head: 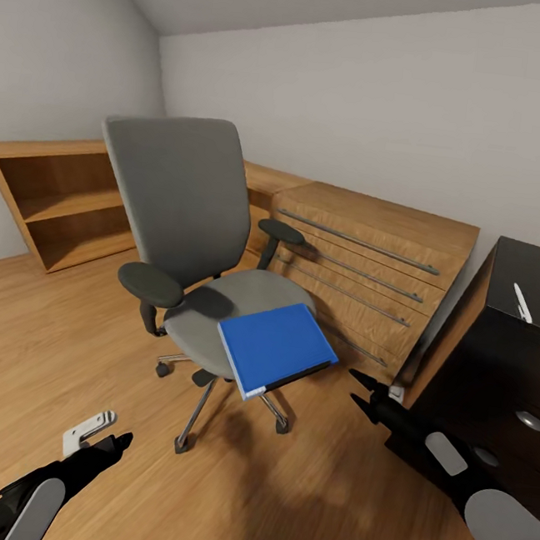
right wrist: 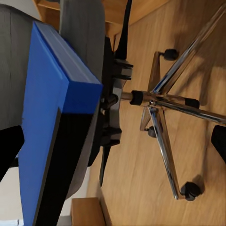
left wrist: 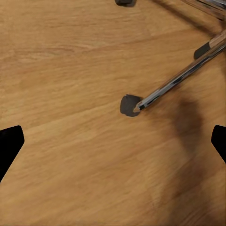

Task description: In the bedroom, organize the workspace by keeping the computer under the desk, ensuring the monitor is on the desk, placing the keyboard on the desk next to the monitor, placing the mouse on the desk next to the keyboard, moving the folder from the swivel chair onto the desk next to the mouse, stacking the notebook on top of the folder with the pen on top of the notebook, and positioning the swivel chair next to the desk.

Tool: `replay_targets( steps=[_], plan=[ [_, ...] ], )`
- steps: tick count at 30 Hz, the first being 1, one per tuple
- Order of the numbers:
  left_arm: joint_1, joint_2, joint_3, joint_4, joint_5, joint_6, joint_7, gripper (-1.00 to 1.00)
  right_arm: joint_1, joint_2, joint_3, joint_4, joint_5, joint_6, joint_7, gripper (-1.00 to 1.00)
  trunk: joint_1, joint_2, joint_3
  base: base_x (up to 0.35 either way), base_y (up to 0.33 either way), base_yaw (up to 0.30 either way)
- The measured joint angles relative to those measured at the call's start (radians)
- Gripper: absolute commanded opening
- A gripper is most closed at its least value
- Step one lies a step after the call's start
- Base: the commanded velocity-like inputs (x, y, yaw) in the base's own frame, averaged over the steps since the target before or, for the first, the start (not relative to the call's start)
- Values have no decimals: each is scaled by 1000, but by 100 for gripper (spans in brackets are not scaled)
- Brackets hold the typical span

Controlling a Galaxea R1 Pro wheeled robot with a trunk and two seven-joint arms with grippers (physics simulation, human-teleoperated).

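Nearest in the head view, the left gripper [head: 112,443] hangs low over bare wooden floor [head: 35,344], its dark fingers spread with nothing between them. In the left wrist view the two fingertips [left wrist: 10,143] stand far apart at either side, and between them lies open floor with one castor [left wrist: 129,105] at the end of a chrome leg.

The right gripper [head: 361,394] hovers with jaws parted and empty, just beside the front corner of the black desk [head: 517,348], whose drawer unit stands close behind that arm. Open floor lies between the two grippers.

Ahead of the right jaws, near but apart, the blue folder [head: 276,348] rests on the front of the seat of the swivel chair [head: 190,236], one corner overhanging the seat edge towards that gripper. The right wrist view has the folder [right wrist: 44,122] in line with the gap, the chrome star base [right wrist: 162,106] beyond it.

On the desk top lies a pale pen [head: 522,302]. Farther off, a wooden drawer chest [head: 363,264] and a low shelf unit [head: 60,196] line the walls.
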Motion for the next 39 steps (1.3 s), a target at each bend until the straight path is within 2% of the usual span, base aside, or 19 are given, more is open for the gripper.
replay_targets(
  steps=[5,13,14,21,39],
  plan=[
    [0,0,0,1,-2,0,0,100,0,2,0,0,0,3,34,100,0,0,0,0,0,0],
    [0,0,0,4,-5,-1,-1,100,0,4,-2,0,-2,3,49,100,0,0,0,0,0,0],
    [0,-1,0,4,-5,-1,-1,100,0,6,-4,4,-2,2,74,100,0,0,0,0,0,0],
    [0,0,0,4,-5,-1,-1,100,0,8,-4,6,0,2,110,100,0,0,0,0,0,0],
    [0,1,0,6,-6,-1,-3,100,0,10,-5,10,-2,-4,111,100,0,0,0,15,0,0]
  ],
)
